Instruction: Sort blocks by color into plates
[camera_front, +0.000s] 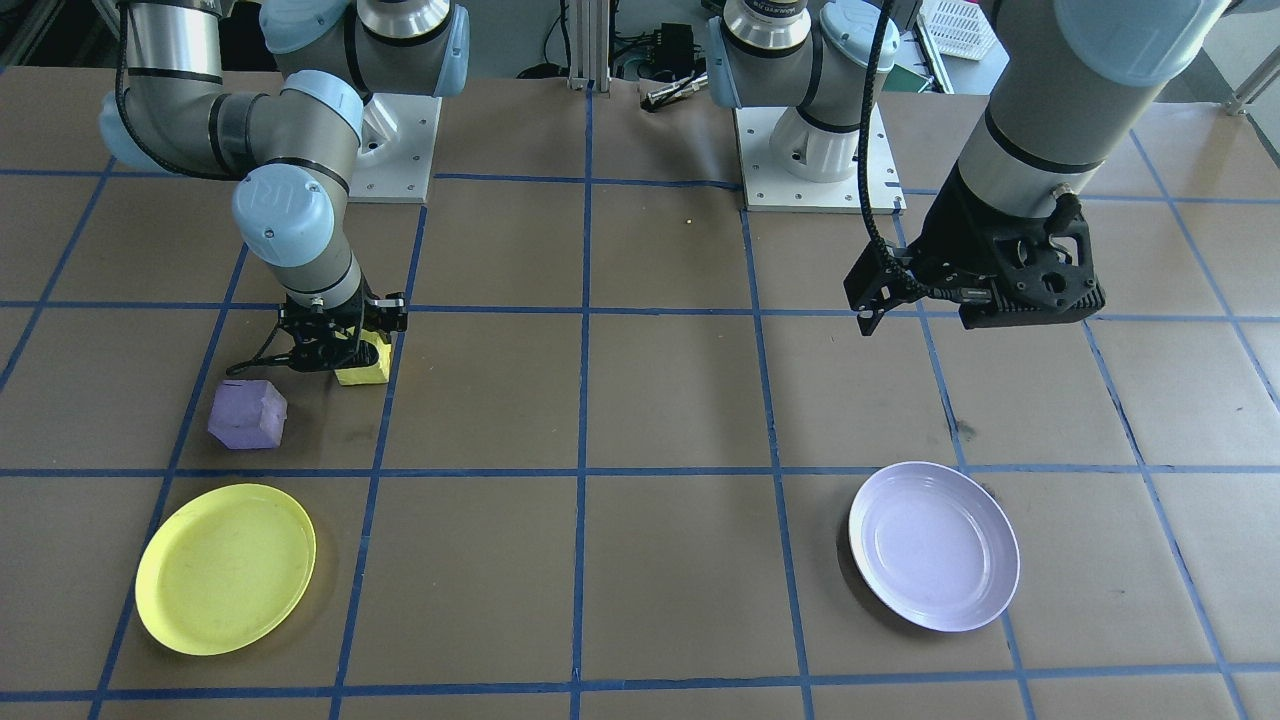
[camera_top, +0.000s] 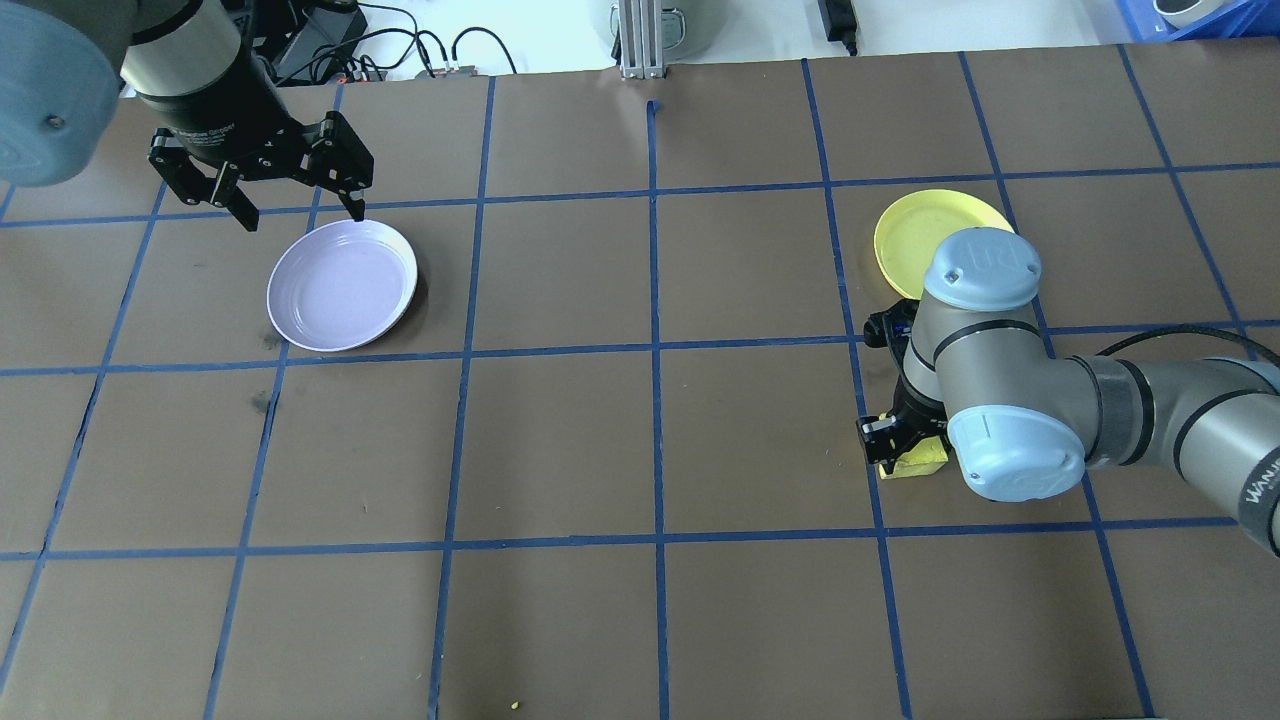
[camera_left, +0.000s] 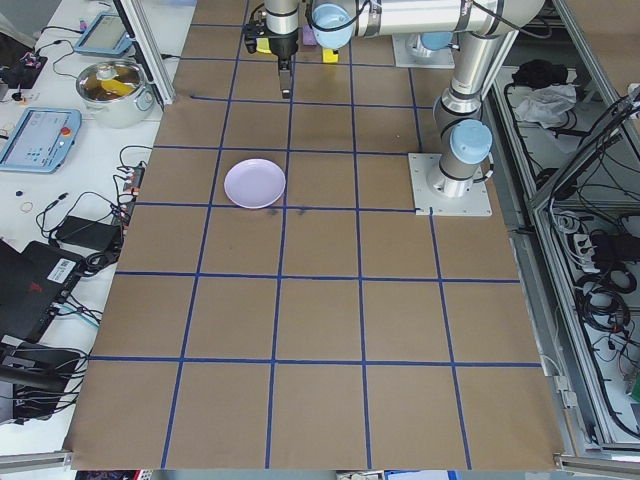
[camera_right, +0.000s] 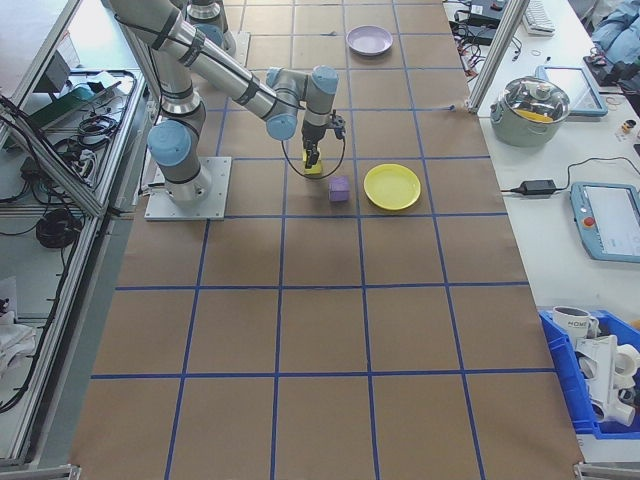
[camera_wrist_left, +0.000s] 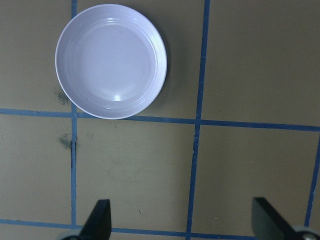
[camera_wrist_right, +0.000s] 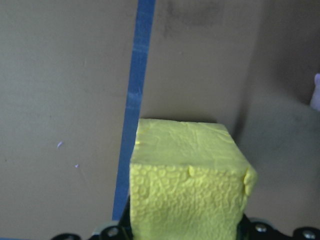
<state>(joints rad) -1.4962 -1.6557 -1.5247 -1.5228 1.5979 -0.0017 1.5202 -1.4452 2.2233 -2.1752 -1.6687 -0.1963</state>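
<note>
My right gripper (camera_front: 345, 352) is shut on the yellow block (camera_front: 366, 364), low over the table beside a blue tape line. The block fills the bottom of the right wrist view (camera_wrist_right: 187, 185). The pale purple block (camera_front: 247, 414) lies on the table just beside it, toward the yellow plate (camera_front: 226, 568). In the overhead view the right arm hides the purple block. My left gripper (camera_top: 300, 212) hangs open and empty above the table, at the far edge of the lavender plate (camera_top: 342, 285). Both plates are empty.
Brown paper with a blue tape grid covers the table (camera_top: 650, 450). The two arm bases (camera_front: 818, 150) stand at the robot's side. Cables and boxes (camera_top: 400, 40) lie beyond the far edge.
</note>
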